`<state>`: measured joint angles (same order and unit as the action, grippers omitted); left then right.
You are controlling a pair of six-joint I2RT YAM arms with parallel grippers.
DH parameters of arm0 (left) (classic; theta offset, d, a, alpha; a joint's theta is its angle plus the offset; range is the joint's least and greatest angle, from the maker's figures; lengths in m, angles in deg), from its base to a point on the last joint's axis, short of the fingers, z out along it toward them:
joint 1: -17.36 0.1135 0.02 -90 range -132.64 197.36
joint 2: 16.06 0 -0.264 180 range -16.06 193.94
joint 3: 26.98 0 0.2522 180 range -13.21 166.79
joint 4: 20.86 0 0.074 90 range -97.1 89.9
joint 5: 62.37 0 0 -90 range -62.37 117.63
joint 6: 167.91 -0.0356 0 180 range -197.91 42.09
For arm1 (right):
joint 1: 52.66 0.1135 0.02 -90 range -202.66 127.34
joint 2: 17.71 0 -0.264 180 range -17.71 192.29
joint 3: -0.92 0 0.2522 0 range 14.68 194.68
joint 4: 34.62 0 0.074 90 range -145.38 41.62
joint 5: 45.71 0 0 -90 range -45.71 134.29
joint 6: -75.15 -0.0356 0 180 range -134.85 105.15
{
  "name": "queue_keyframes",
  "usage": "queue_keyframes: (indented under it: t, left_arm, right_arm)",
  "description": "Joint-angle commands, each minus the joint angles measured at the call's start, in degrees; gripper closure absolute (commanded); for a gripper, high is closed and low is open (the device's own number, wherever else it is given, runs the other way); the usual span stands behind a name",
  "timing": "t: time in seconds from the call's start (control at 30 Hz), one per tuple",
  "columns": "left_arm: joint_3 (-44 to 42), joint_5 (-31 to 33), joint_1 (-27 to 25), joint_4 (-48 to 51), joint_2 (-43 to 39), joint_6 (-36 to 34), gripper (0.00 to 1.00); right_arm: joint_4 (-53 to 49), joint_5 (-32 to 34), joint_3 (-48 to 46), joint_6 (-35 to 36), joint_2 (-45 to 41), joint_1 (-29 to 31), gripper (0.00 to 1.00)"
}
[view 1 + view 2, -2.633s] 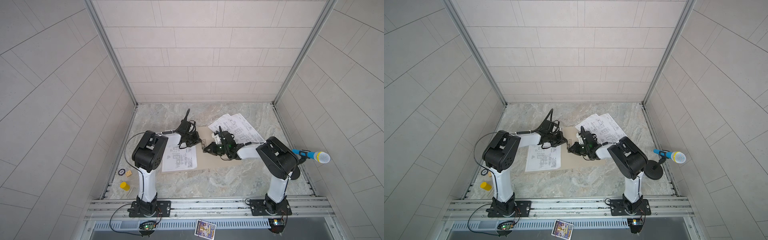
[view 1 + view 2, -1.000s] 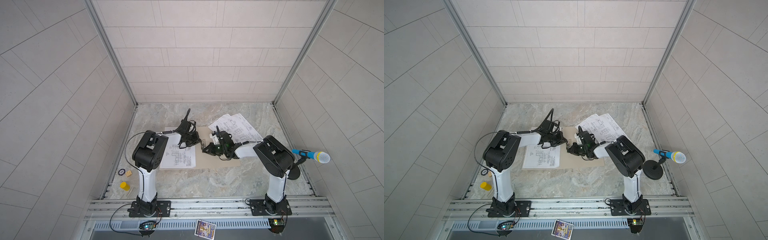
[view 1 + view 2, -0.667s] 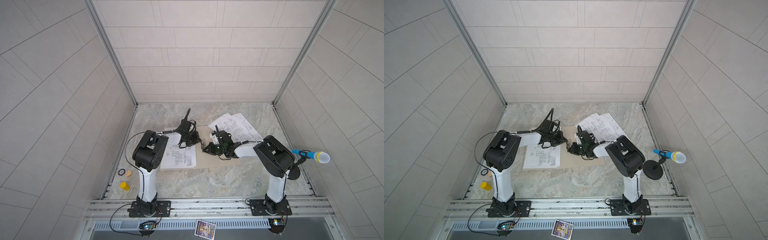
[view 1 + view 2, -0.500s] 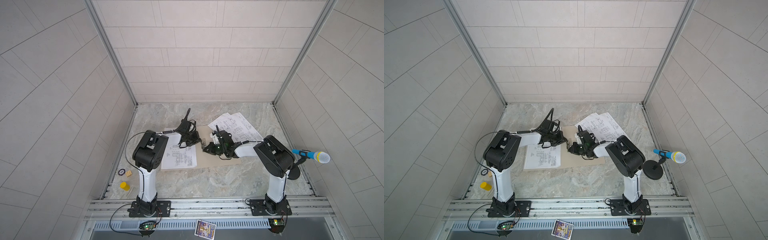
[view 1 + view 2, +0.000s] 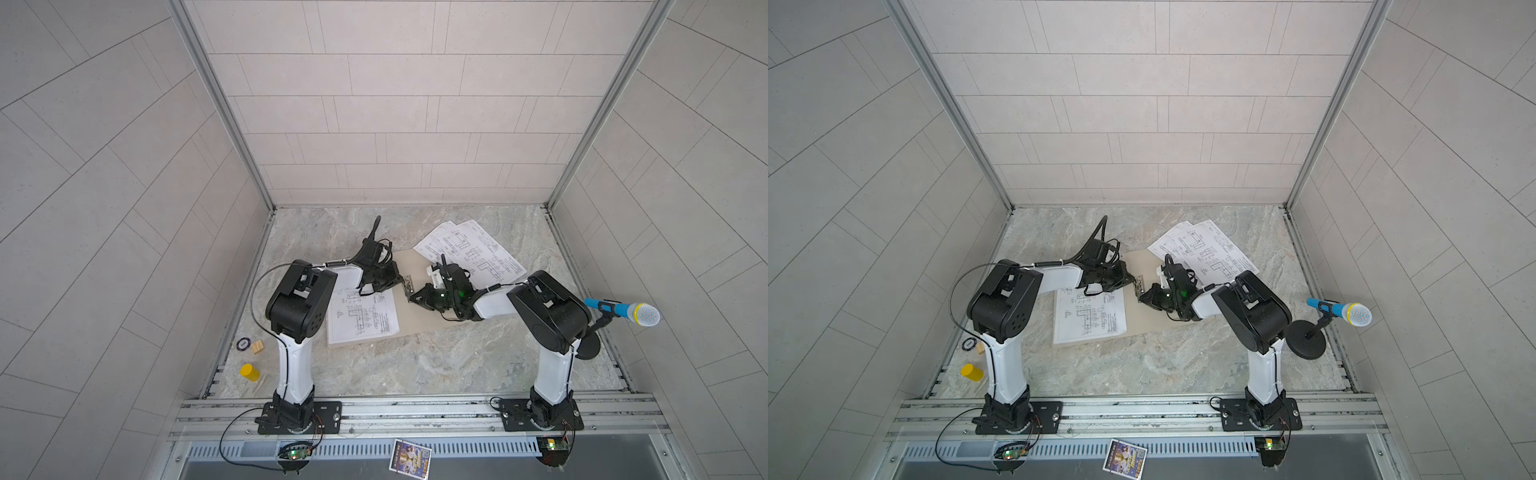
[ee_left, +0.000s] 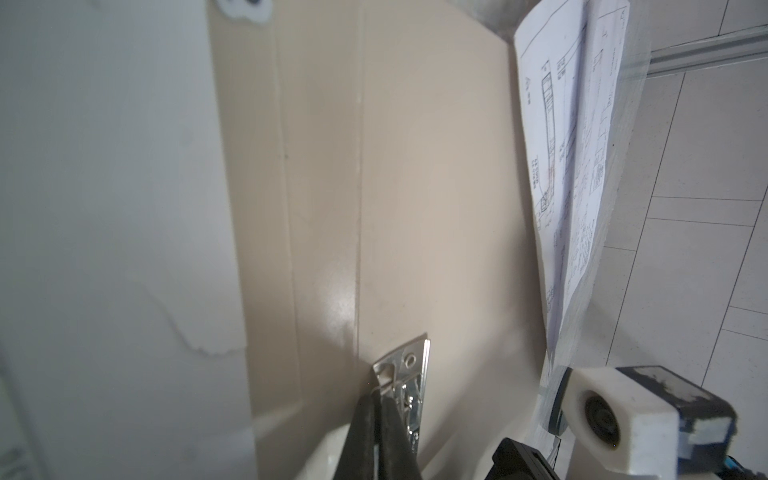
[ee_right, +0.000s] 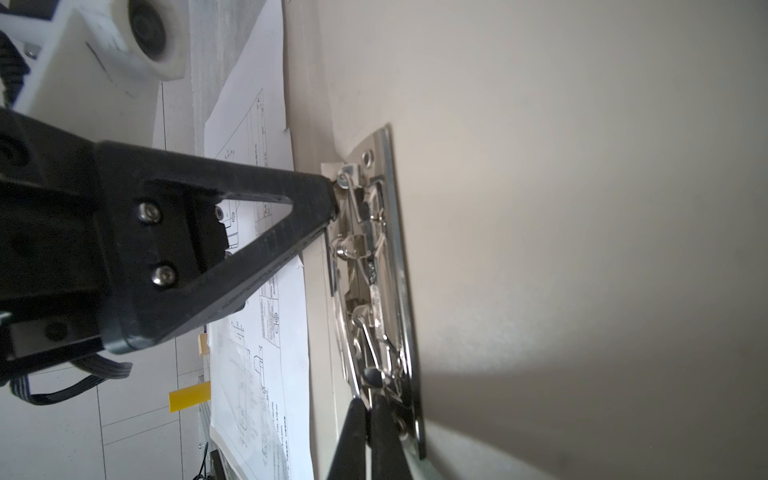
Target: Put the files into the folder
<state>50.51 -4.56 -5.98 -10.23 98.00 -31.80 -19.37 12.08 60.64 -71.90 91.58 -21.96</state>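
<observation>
On the open folder [image 5: 417, 321], the metal clip [image 7: 374, 257] runs lengthwise from the clenched left gripper [image 6: 376, 413] to the clenched right gripper [image 7: 368, 419]. Each touches one end.

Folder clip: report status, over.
Left gripper, right gripper shut at clip ends. Folder open, one sheet on it, other sheets at its far corner. Way clear.

Tan folder [image 5: 415, 318] with a silver clip [image 5: 408, 286]; white files [image 5: 478, 249] bearing black line drawings; grey marbled bench [image 5: 415, 365]; blue microphone [image 5: 615, 308] with silvery head; yellow cylinder [image 5: 249, 372].
</observation>
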Motion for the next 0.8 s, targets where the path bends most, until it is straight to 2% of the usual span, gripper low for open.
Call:
queue_keyframes:
  t: [0.0, 0.43, 0.77]
  left_arm:
    - [-0.35, -0.69, -0.49, 4.03, 1.78, -1.65, 0.97]
    - [-0.35, -0.75, -0.49, 3.84, 1.95, -1.63, 0.97]
    - [-0.09, -0.71, -0.48, 3.71, 1.96, -1.35, 0.97]
  right_arm:
    - [-8.27, 8.91, -1.31, -0.08, 3.08, -2.07, 1.00]
    - [-9.58, 11.77, -2.36, -0.12, 2.48, -2.93, 1.00]
    - [-6.99, 5.94, -1.75, 1.26, -0.57, -2.67, 1.00]
